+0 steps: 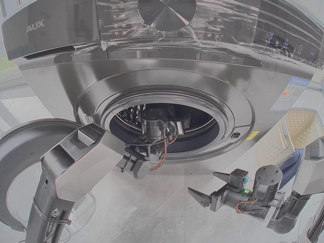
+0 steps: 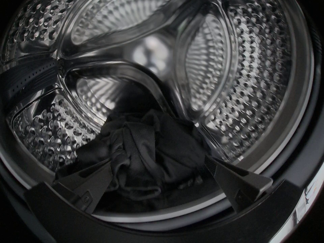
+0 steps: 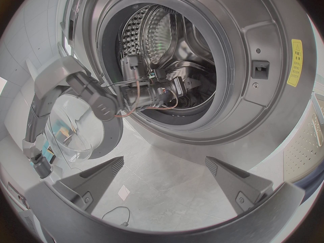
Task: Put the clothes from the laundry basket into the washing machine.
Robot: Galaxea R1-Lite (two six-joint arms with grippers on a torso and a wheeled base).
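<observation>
At far left, the washer's round door (image 1: 23, 152) stands swung wide open, its glass bowl facing out. Just right of it the left arm (image 1: 84, 156) reaches through the washer (image 1: 67, 75) opening, with the left gripper (image 2: 157, 162) inside the mouth of the drum (image 2: 256, 71). Its fingers (image 2: 236, 183) are spread wide and hold nothing. Beyond them a bundle of black clothes (image 2: 152, 149) lies crumpled on the bottom of the drum, against the perforated steel wall; one fingertip overlaps the bundle's edge in the left wrist view, and whether it touches the cloth I cannot tell. Further right, outside the washer and below the opening, the right gripper (image 1: 201, 182) hangs over the pale tiled floor (image 1: 162, 206), pointing toward the door side. Its fingers (image 3: 236, 183) are also wide apart, with nothing between them. At the far right, beside the washer, stands the cream perforated basket (image 1: 300, 129). A blue cloth (image 1: 291, 164) shows just below its wall, partly hidden by the right arm.
</observation>
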